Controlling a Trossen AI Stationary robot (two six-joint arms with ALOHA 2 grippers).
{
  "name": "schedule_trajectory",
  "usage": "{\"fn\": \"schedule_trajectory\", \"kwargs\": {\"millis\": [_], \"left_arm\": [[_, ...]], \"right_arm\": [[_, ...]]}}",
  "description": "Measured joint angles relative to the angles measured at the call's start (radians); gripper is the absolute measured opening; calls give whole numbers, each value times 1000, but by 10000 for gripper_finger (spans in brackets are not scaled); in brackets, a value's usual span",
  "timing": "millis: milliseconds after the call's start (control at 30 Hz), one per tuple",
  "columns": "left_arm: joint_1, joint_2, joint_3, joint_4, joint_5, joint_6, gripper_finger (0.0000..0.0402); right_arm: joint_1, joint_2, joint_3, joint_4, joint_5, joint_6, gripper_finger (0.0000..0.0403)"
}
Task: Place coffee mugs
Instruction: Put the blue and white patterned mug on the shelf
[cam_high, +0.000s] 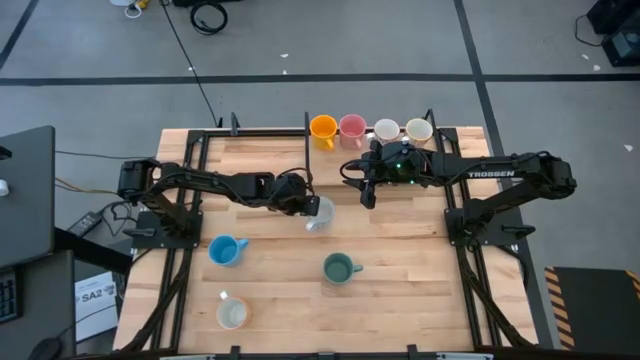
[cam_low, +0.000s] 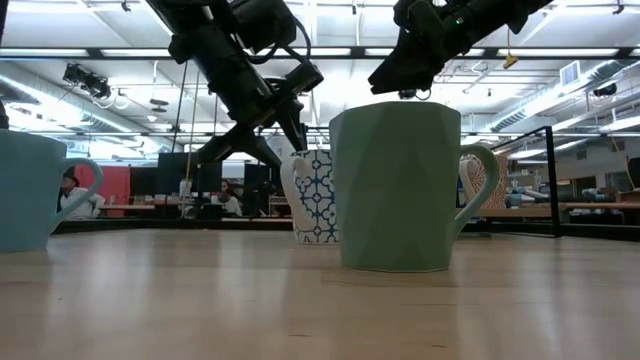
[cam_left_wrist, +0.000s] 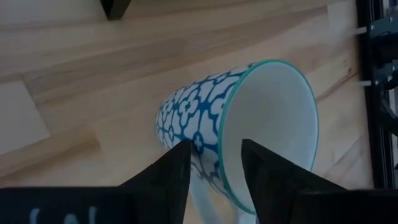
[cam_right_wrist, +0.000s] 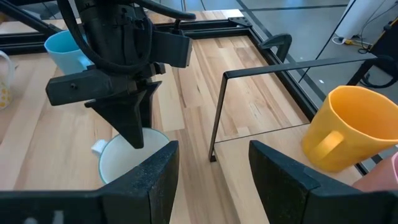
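4 mugs placed: we count a row of 4 at the far edge of the worktop (cam_high: 400, 260), the orange mug (cam_high: 322, 128), the pink mug (cam_high: 351, 127) and 2 cream mugs (cam_high: 386, 130) (cam_high: 419, 130), standing side by side and nearly touching.
Mug in hand: the blue-patterned white mug (cam_high: 318, 213) stands upright near the middle of the worktop, short of the row and not yet part of it.
Left end effector (cam_high: 303, 203): at that mug's rim, its fingers (cam_left_wrist: 168, 180) straddling the wall, one inside and one outside; the left wrist view shows daylight between pads and wall, so we read it as released, not gripping.
Right end effector (cam_high: 366, 193): hanging above the worktop between the row and the patterned mug, fingers spread, carrying nothing.
Left to do: 3 loose mugs sit toward the near side, the light blue mug (cam_high: 226, 250), the teal-green mug (cam_high: 338, 268) and a pale mug (cam_high: 231, 314), well apart from each other.
Progress: we judge the task about half done, with 4 mugs yet to join the row if that row is the target.
Uncertain: we cannot tell whether the patterned mug's present spot is its final place.
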Motion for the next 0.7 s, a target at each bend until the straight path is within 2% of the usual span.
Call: {"fn": "schedule_trajectory", "kwargs": {"millis": [267,433,533,700], "left_arm": [[1,-33,-1,-17,-19,64,151],[4,-99,0,-43,-29,179,151],[7,-143,0,-75,-30,288,151],[16,-206,-1,-159,-29,562,151]], "right_arm": [[0,0,0,-3,0,-1,201],[0,0,0,-11,-42,-10,201],[1,0,0,-29,-104,-44,201],[11,0,0,-36,-222,-126,201]]}}
